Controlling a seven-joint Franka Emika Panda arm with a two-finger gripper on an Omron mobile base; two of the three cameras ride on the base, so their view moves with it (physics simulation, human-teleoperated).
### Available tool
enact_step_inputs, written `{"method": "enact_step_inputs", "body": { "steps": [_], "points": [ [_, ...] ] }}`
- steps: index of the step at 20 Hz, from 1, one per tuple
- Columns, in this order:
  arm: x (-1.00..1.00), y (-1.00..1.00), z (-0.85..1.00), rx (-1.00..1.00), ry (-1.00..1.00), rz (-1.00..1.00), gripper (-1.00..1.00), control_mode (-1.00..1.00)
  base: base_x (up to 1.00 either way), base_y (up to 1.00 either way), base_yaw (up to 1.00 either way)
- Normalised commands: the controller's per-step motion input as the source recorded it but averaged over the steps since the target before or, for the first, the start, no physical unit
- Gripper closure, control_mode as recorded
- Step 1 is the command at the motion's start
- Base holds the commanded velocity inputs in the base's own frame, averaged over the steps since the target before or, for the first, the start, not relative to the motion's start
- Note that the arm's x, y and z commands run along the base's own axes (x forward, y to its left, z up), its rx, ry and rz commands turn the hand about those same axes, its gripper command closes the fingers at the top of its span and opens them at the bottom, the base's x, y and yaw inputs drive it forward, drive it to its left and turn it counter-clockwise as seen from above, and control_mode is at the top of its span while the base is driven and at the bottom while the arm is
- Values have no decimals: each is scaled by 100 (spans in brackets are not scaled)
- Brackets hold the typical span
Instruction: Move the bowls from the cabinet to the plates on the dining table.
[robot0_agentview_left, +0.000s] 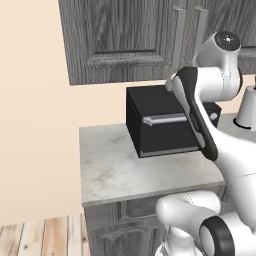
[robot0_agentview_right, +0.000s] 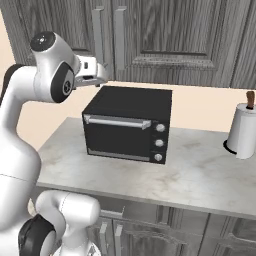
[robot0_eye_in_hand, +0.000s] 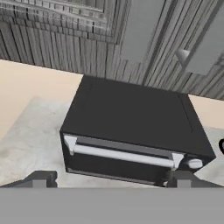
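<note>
My wide-open, empty gripper (robot0_eye_in_hand: 111, 179) faces the black oven (robot0_eye_in_hand: 131, 131), with the cabinet's vertical bar handles (robot0_eye_in_hand: 140, 30) in the frame's upper part.

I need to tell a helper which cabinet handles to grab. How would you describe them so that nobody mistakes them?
Find the dark grey wood-grain cabinet on the wall above the black oven. Where its two doors meet hang two long vertical light grey bar handles, side by side, unlike the oven's single horizontal bar.

Glossy white rounded arm (robot0_agentview_right: 20, 130) segments, black joint bands, dark grey claw (robot0_eye_in_hand: 111, 179) tips
</note>
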Motion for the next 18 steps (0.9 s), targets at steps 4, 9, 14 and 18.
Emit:
{"method": "enact_step_inputs", "body": {
  "steps": [4, 9, 14, 18],
  "points": [
    [0, -20, 30, -1, -17, 0, -100, -100, 0, 0, 0],
    [0, -17, 27, -1, -14, 0, -100, -100, 0, 0, 0],
    [2, -22, 30, 0, -10, -1, -100, -100, 0, 0, 0],
    [7, -22, 35, 1, -1, -2, -100, -100, 0, 0, 0]
  ]
}}
